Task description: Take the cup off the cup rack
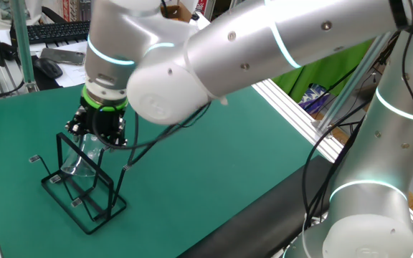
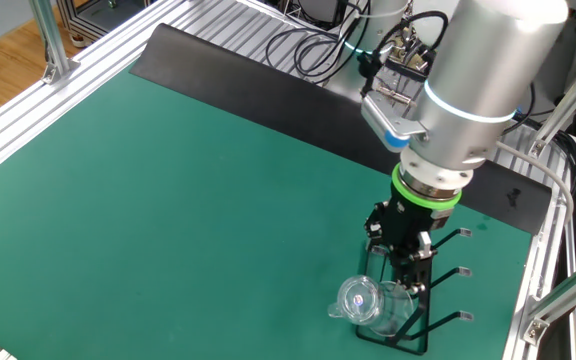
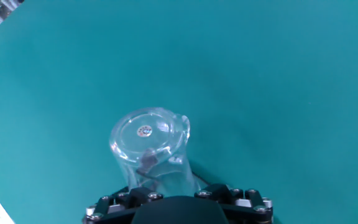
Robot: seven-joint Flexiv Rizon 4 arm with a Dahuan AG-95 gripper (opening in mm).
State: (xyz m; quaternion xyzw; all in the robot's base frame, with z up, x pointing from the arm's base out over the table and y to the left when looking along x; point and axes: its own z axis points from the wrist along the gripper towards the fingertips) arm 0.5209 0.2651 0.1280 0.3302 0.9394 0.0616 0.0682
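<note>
Table: a green mat (image 1: 214, 158) covered the work surface and filled the middle of both fixed views.
Arm: the silver arm (image 1: 264, 50) crossed the top of one fixed view, its wrist pointing steeply down at lower left.
Cup rack: the black wire cup rack (image 1: 84, 188) stood at lower left in that view and at lower right in the other fixed view, several prongs bare.
Cup: the cup (image 2: 370, 302), clear and upside down, sat tilted over one prong; in the hand view a prong tip showed through its base at lower centre.
Cup contents: nothing but the prong appeared inside it.
Gripper: the gripper (image 1: 96, 129) hung just above and beside the cup, jaws spread wide with nothing between them; whether a finger touched the glass could not be told.
Risk, rack: the rack looked light, so a pull off the prong's line would probably drag or tip it.
Risk, slip: the glass wall looked smooth and flared, so a shallow pinch might let it slide out.
Risk, snag: the fingers could catch a wire while closing, since the prongs stood close to the cup.
</note>
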